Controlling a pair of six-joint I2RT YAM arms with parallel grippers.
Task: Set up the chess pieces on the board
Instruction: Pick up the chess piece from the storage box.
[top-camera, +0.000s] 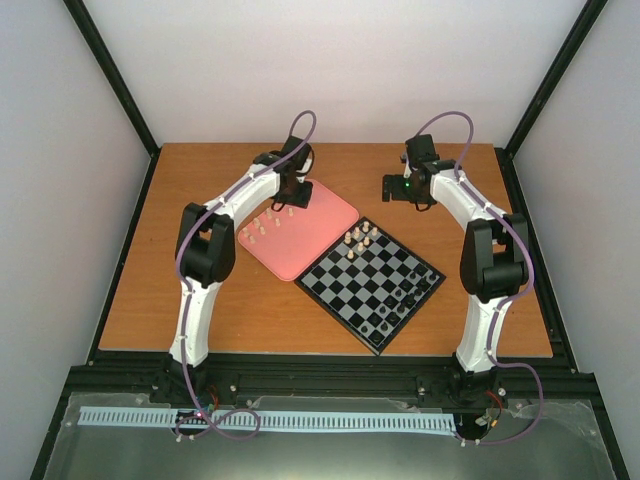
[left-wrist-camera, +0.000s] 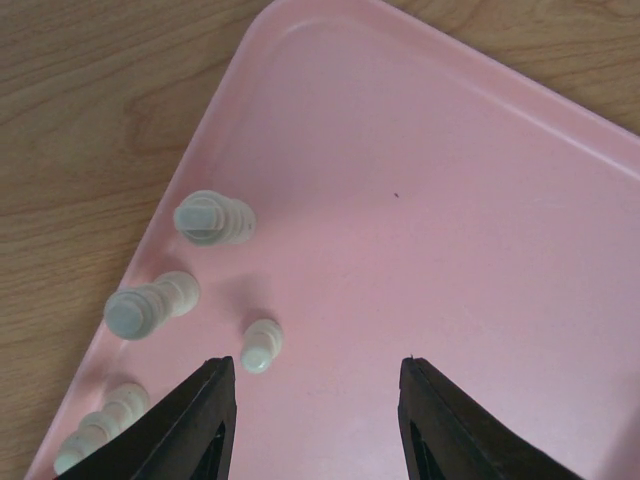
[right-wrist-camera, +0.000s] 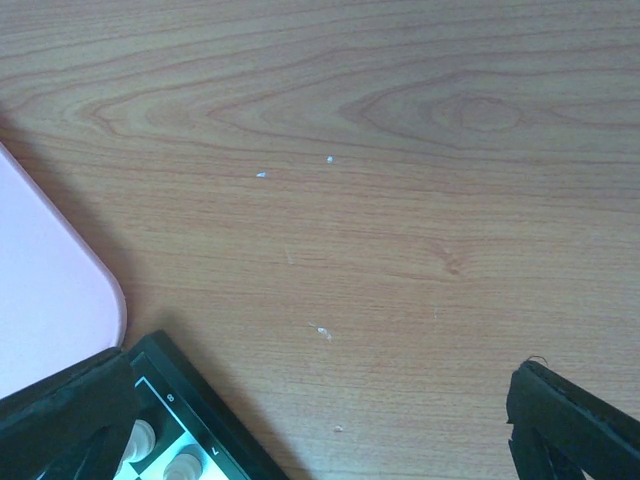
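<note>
From the top camera, you see several chess pieces (top-camera: 262, 225) standing on the pink tray (top-camera: 325, 215), and a few more on the board (top-camera: 372, 283) at its far corner. The left wrist camera shows your left gripper (left-wrist-camera: 315, 370) parted and empty above the tray, with a small piece (left-wrist-camera: 260, 345) just beside its left finger. If you descend off-centre, that finger could topple it into its neighbours. On the right wrist camera, your right gripper (right-wrist-camera: 320, 368) gapes wide over the table (right-wrist-camera: 400, 200), holding nothing.
</note>
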